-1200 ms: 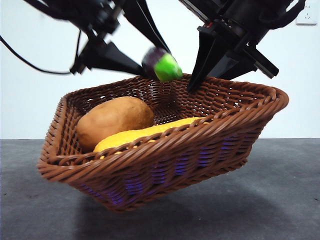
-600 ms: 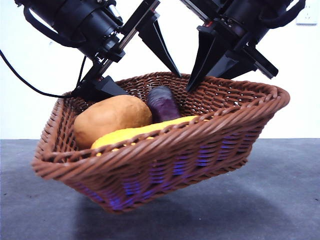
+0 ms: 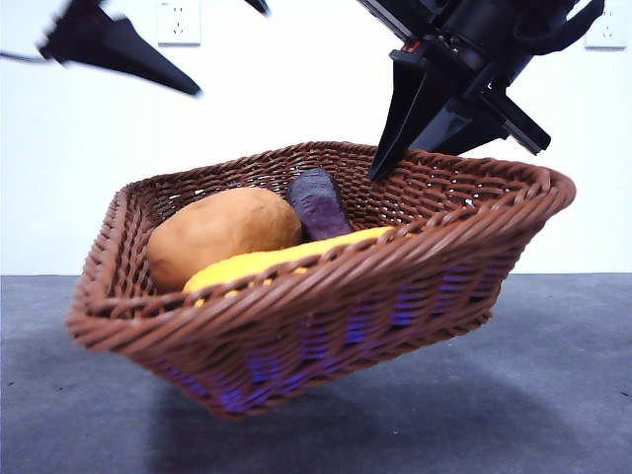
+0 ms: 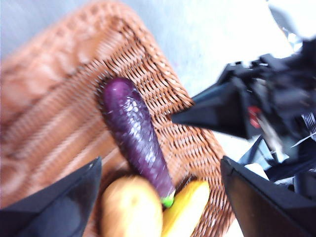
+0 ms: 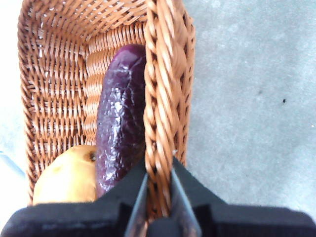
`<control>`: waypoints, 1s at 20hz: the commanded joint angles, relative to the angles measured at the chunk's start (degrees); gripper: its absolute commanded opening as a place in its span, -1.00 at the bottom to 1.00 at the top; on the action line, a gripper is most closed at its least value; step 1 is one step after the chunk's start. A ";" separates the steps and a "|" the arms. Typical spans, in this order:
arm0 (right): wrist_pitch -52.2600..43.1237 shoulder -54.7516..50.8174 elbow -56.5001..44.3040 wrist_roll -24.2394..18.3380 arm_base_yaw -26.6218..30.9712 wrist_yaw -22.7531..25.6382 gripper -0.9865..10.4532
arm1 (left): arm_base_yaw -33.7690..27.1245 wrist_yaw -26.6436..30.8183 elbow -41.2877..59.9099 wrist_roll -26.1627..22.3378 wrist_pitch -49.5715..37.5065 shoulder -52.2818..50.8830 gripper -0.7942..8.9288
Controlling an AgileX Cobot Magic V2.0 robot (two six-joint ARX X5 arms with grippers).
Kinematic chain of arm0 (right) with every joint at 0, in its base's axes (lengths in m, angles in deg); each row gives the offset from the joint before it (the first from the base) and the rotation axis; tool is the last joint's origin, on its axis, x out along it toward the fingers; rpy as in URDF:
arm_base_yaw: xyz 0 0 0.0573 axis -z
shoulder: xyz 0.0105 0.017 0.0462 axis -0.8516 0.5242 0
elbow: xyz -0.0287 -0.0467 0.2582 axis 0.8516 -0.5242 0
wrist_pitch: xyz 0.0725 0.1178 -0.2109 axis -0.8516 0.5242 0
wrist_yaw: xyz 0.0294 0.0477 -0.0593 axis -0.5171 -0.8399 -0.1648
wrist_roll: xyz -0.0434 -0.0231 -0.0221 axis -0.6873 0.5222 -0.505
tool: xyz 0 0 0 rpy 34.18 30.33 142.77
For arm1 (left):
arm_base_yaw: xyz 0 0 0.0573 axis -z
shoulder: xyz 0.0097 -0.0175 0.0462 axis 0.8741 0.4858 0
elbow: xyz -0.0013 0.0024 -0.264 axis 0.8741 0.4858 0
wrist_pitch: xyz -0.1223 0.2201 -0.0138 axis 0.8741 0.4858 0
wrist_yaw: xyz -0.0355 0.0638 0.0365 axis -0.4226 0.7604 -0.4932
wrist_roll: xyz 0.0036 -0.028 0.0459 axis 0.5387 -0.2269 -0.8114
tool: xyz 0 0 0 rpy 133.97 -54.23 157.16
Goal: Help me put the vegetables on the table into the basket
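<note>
While my left gripper (image 3: 158, 54) is hanging wide open and empty above the basket's left end, I'm reading the shallow dark brown woven wicker basket (image 3: 326, 316) as light and stiff, its braided rim the natural handhold. Inside are lying the rounded orange-brown potato (image 3: 222, 232), the bumpy yellow corn (image 3: 286, 259) and the glossy dark purple eggplant (image 3: 318, 202), slick plastic I reckon. My right gripper (image 5: 158, 190) is pinching that rim (image 5: 159, 98), tilting the basket off the mottled dark grey table (image 3: 553, 395).
</note>
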 commanded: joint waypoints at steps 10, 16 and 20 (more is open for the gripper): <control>12.76 -4.52 13.90 -5.81 14.69 -5.18 -0.85 | -5.38 16.22 -0.11 -16.35 19.52 -23.43 -0.85; 13.70 -3.89 13.86 -10.69 30.03 -13.49 -0.85 | -5.35 16.17 -0.11 -16.44 21.40 -30.56 -0.85; 14.08 1.03 13.77 -15.06 36.70 -15.80 -0.85 | -5.33 16.17 -0.11 -16.44 22.86 -31.91 -0.85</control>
